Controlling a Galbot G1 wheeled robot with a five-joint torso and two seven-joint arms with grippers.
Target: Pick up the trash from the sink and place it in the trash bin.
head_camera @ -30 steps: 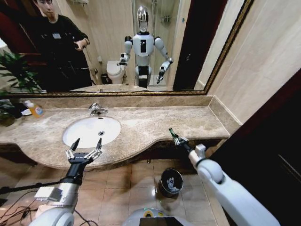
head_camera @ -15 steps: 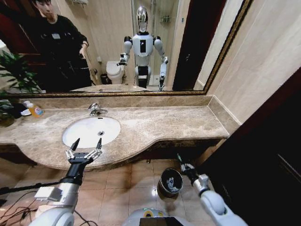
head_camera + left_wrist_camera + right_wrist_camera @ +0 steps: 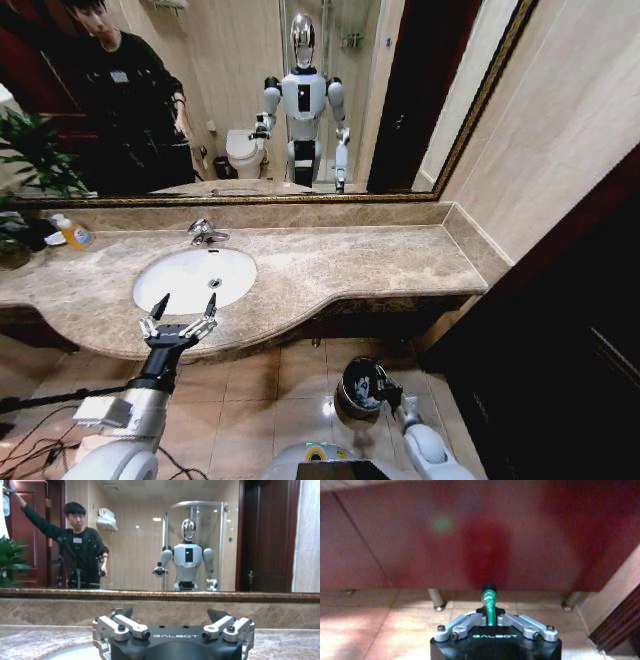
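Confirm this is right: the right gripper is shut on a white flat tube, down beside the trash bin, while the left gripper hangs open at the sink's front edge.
Wrong on one point: the right gripper is shut on a dark green stick, as the right wrist view shows. It is beside the trash bin, and the left gripper is open by the sink.

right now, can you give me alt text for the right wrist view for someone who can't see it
The right gripper, seen from its own wrist, is shut on a small dark green stick that pokes out beyond its fingers. Past it are a dark red cabinet front, two metal legs and a beige tiled floor.
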